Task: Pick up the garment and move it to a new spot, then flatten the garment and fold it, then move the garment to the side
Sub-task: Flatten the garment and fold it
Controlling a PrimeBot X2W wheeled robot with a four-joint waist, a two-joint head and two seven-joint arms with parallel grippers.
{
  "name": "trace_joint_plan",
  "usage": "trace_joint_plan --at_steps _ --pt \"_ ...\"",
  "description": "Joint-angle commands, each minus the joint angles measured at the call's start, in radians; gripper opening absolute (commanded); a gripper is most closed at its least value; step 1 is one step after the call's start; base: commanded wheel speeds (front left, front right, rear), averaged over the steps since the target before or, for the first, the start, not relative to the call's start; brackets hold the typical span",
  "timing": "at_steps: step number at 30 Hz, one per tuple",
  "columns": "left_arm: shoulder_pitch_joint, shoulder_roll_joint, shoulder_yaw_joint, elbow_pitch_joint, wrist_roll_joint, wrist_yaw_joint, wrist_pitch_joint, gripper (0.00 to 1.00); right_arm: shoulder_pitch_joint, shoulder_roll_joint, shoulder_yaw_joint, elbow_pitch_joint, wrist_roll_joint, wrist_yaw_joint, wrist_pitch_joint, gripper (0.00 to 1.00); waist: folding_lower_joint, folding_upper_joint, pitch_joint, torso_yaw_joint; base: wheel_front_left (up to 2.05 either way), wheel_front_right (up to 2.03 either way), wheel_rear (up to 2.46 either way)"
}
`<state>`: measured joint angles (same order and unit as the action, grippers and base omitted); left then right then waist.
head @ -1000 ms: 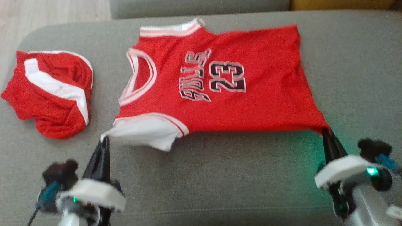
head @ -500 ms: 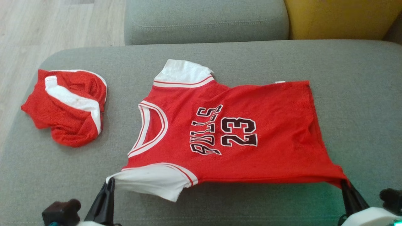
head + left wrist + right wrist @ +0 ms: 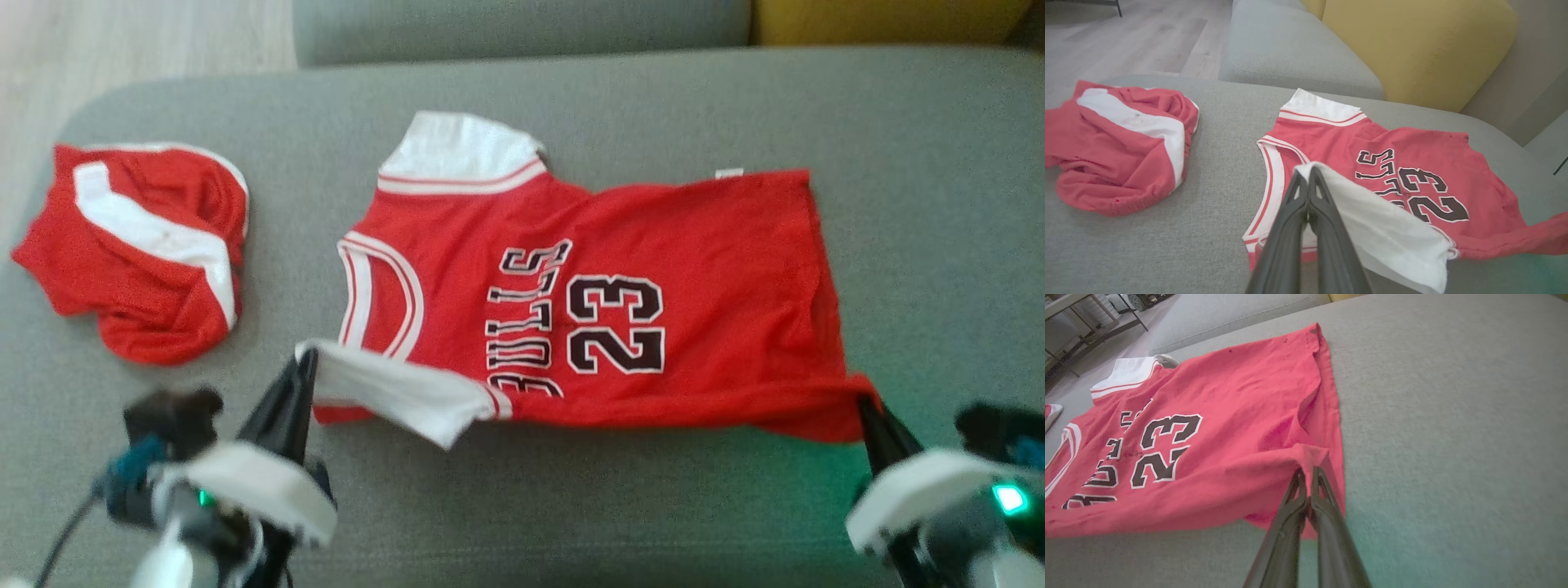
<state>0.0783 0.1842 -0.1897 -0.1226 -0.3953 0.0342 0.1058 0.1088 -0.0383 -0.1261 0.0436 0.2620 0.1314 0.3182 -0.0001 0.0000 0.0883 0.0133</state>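
The garment (image 3: 653, 245) is a red jersey with white sleeve trim and the number 23, spread on the grey sofa seat with its collar to the left. My left gripper (image 3: 306, 359) is shut on the white near sleeve (image 3: 1372, 232), which is lifted and folded over the chest. In the left wrist view the left gripper (image 3: 1307, 171) pinches that sleeve's corner. My right gripper (image 3: 861, 402) is shut on the near hem corner at the jersey's right end. The right wrist view shows the right gripper (image 3: 1307, 470) with red cloth (image 3: 1229, 416) bunched at its tips.
A second red and white garment (image 3: 139, 253) lies crumpled at the left end of the sofa seat (image 3: 939, 245). A yellow cushion (image 3: 1412, 49) leans at the back right. Wooden floor (image 3: 122, 41) lies beyond the seat's left edge.
Both grippers have carried the jersey's near edge away from me, so the white sleeve and near hem now lap over the front. The head camera has shifted between frames.
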Motion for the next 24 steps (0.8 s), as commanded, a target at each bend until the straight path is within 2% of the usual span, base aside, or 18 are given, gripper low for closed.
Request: trace_joint_plan --at_steps 1,9,15,16,17,20,24 --pt "-0.084 0.01 0.037 0.011 -0.017 -0.012 0.005 0.0 -0.072 -0.012 0.033 -0.01 -0.007 -0.001 0.006 0.0 0.0001 0.0 0.037 -0.004 0.0 0.0 0.0" --pt "-0.28 -0.004 0.042 0.227 -0.075 -0.062 0.017 0.0 -0.24 -0.016 0.048 0.136 -0.029 -0.001 -0.023 0.0 0.0001 0.0 0.113 -0.012 0.0 0.0 0.0" --pt "-0.395 -0.009 0.043 0.347 -0.088 -0.092 -0.025 0.0 -0.325 -0.027 0.054 0.21 -0.017 -0.001 -0.075 0.0 0.0001 0.0 0.155 -0.014 0.0 0.0 0.0" --pt "-0.409 -0.008 0.04 0.363 -0.084 -0.097 -0.039 0.35 -0.336 -0.03 0.057 0.22 -0.015 -0.001 -0.084 0.37 0.0001 0.0 0.16 -0.015 0.0 0.0 0.0" --pt "-0.419 -0.008 0.036 0.379 -0.08 -0.1 -0.052 1.0 -0.345 -0.03 0.06 0.228 -0.01 -0.001 -0.097 1.0 0.0001 0.0 0.164 -0.016 0.0 0.0 0.0" --pt "-0.427 -0.007 0.03 0.416 -0.064 -0.104 -0.1 1.0 -0.358 -0.027 0.066 0.239 0.005 -0.001 -0.139 1.0 0.0001 0.0 0.171 -0.02 0.0 0.0 0.0" --pt "-0.402 -0.001 0.028 0.423 -0.016 -0.075 -0.196 1.0 -0.347 -0.024 0.073 0.217 0.011 -0.001 -0.205 1.0 0.0001 0.0 0.166 -0.026 0.0 0.0 0.0"
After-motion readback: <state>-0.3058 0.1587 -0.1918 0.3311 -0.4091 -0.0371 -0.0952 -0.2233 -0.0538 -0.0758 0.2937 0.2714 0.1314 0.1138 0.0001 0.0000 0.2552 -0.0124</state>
